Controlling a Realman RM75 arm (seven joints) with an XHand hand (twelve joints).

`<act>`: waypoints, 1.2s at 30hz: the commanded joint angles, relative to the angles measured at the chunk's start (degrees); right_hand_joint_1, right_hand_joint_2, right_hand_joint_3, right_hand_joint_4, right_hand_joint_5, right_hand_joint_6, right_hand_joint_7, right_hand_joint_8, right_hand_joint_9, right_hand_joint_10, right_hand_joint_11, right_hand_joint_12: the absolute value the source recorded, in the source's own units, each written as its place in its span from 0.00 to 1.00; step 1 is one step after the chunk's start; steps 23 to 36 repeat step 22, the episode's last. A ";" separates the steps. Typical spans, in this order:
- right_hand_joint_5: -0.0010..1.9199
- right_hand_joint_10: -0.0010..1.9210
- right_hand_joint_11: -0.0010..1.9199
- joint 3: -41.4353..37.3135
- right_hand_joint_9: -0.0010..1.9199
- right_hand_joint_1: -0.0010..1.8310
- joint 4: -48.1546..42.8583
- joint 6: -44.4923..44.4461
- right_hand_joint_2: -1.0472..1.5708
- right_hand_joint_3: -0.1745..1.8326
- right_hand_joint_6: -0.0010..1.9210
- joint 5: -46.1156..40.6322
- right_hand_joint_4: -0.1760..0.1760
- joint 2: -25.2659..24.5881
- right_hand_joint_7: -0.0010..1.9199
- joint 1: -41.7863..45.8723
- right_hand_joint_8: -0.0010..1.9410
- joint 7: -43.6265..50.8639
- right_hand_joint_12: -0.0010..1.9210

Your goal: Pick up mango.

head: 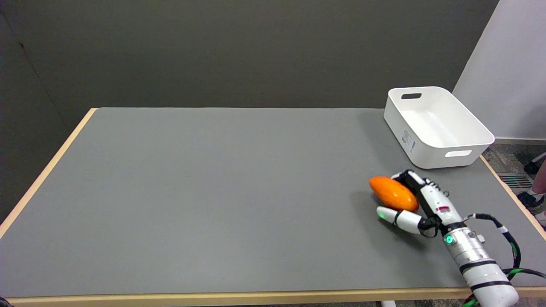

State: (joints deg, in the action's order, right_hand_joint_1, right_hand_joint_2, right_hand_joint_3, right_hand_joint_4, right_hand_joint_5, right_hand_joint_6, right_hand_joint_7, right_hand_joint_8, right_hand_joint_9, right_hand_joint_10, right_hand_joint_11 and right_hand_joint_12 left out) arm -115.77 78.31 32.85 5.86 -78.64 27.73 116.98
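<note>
Presently we find the right hand (416,204) at the lower right of the frame, reaching in from the corner on its white arm (477,262). Its fingers are spread wide around the mango (393,193): the thumb (396,217) lies along the fruit's near, lower side, and the other fingers (408,177) curve over its far, upper right side. We note both appear to touch or nearly touch the skin, yet we cannot tell whether the grasp is firm. We record the mango as orange, oval, lying tilted on the grey table (213,192), right of centre. Up and to the right of it, near the table's far right corner, stands a white bin (435,128) with handle slots, apart from the hand.
</note>
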 commanded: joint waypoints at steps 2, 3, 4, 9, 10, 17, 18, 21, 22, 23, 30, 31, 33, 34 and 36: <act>0.22 0.97 0.03 -2.18 0.38 0.58 15.09 8.21 0.89 0.21 0.88 -7.84 0.28 2.42 0.34 -1.81 0.90 0.14 1.00; 0.22 0.97 0.03 -2.23 0.38 0.58 16.59 7.78 0.89 0.21 0.88 -7.96 0.28 2.74 0.34 -2.27 0.90 0.14 1.00; 0.22 0.98 0.03 -2.26 0.38 0.58 17.70 7.37 0.89 0.21 0.88 -7.99 0.28 3.09 0.34 -2.62 0.90 0.14 1.00; 0.22 0.98 0.03 -2.10 0.38 0.58 24.35 1.82 0.89 0.20 0.88 -7.99 0.27 5.21 0.34 -5.44 0.89 0.14 1.00; 0.22 0.98 0.03 -2.10 0.39 0.58 25.47 -0.49 0.89 0.20 0.88 -7.99 0.27 6.11 0.34 -6.76 0.89 0.14 1.00; 0.22 0.99 0.00 0.74 0.36 0.58 20.83 -17.82 0.89 0.21 0.88 -7.99 0.26 13.79 0.34 -22.82 0.90 0.22 1.00; 0.22 0.99 0.00 1.54 0.36 0.58 18.98 -19.47 0.89 0.21 0.88 -7.99 0.26 14.84 0.34 -25.01 0.90 0.22 1.00; 0.21 0.99 0.00 4.59 0.36 0.58 10.28 -23.97 0.89 0.21 0.89 -7.99 0.26 17.24 0.33 -32.57 0.91 0.22 1.00; 0.21 0.99 0.00 5.40 0.35 0.58 7.17 -24.88 0.89 0.21 0.89 -7.99 0.26 17.78 0.33 -35.16 0.91 0.22 1.00; 0.21 0.99 0.00 5.40 0.35 0.58 7.17 -24.88 0.89 0.21 0.89 -7.99 0.26 17.78 0.33 -35.16 0.91 0.22 1.00; 0.21 0.99 0.00 5.40 0.35 0.58 7.17 -24.88 0.89 0.21 0.89 -7.99 0.26 17.78 0.33 -35.16 0.91 0.22 1.00; 0.21 0.99 0.00 5.40 0.35 0.58 7.17 -24.88 0.89 0.21 0.89 -7.99 0.26 17.78 0.33 -35.16 0.91 0.22 1.00; 0.21 0.99 0.00 5.40 0.35 0.58 7.17 -24.88 0.89 0.21 0.89 -7.99 0.26 17.78 0.33 -35.16 0.91 0.22 1.00; 0.21 0.99 0.00 5.40 0.35 0.58 7.17 -24.88 0.89 0.21 0.89 -7.99 0.26 17.78 0.33 -35.16 0.91 0.22 1.00; 0.21 0.99 0.00 5.40 0.35 0.58 7.17 -24.88 0.89 0.21 0.89 -7.99 0.26 17.78 0.33 -35.16 0.91 0.22 1.00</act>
